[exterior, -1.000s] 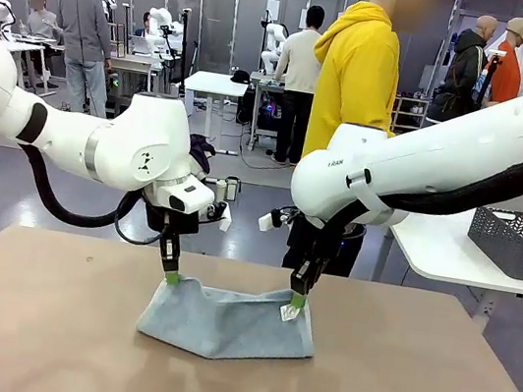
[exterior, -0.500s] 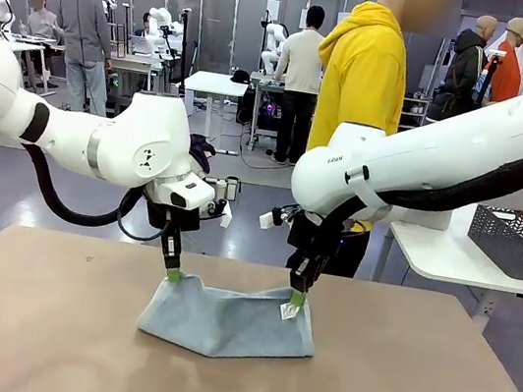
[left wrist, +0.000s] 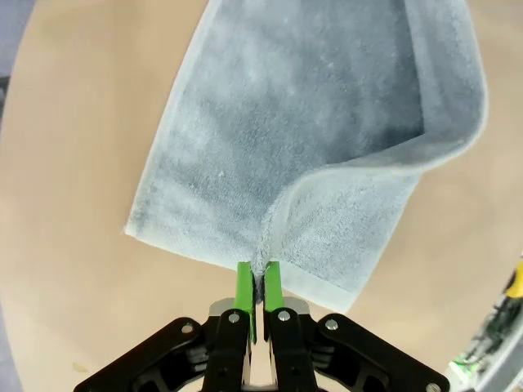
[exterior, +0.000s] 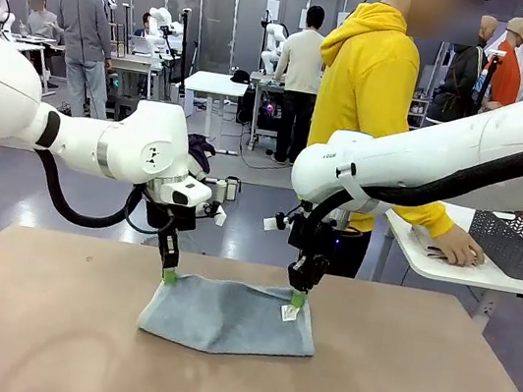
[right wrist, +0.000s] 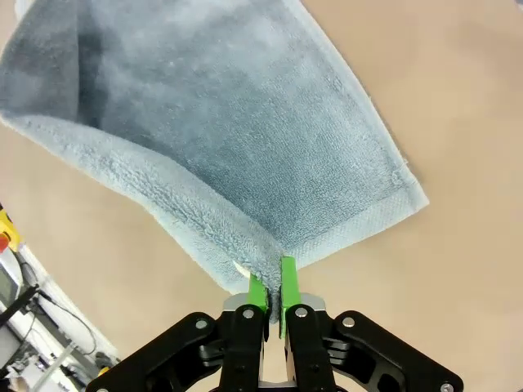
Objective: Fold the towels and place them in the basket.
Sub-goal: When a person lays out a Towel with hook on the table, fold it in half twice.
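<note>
Across the tan bench, the light grey-blue towel sits near the middle, its lower part resting on the surface and its two upper corners lifted. Behind the towel a person in a yellow hoodie stands at the far edge, one hand laid on a white side table. The dark mesh basket stands on that table, well to the right of the towel. A workshop floor with other tables lies beyond.

Wide stretches of bench open out to the left, to the right and in front of the towel, whose hems lie well inside every bench edge.

Left of the towel, the white arm bends down so that the left claw points straight at the surface, pads pressed together, pinching the towel's left corner. The right claw hangs the same way, pinching the right corner, a small white tag just beneath.
</note>
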`<move>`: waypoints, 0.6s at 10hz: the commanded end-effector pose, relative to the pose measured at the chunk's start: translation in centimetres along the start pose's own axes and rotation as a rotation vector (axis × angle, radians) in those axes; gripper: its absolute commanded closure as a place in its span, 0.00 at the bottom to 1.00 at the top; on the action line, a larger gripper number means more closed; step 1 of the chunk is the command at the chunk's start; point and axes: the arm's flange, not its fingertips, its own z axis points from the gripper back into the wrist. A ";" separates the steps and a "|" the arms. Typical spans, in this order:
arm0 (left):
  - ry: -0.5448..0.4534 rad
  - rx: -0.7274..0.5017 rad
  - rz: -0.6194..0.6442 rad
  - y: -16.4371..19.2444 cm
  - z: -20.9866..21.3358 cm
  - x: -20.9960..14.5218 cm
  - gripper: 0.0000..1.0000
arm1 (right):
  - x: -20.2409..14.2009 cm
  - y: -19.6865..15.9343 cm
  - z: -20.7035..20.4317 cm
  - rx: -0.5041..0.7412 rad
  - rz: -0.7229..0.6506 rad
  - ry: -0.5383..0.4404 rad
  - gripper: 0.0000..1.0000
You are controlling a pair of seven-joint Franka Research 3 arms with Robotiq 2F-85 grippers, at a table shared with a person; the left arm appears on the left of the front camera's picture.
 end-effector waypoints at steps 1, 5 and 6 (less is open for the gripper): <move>0.022 -0.034 0.072 0.6 0.6 0.1 0.93 | 0.9 -0.8 0.4 0.015 -0.054 0.037 0.92; 0.061 -0.052 0.137 2.0 -0.7 -0.5 0.93 | 0.8 -2.9 -0.5 0.024 -0.133 0.054 0.92; 0.063 -0.056 0.145 2.4 -1.0 -0.6 0.93 | 0.7 -3.4 -0.8 0.026 -0.144 0.057 0.92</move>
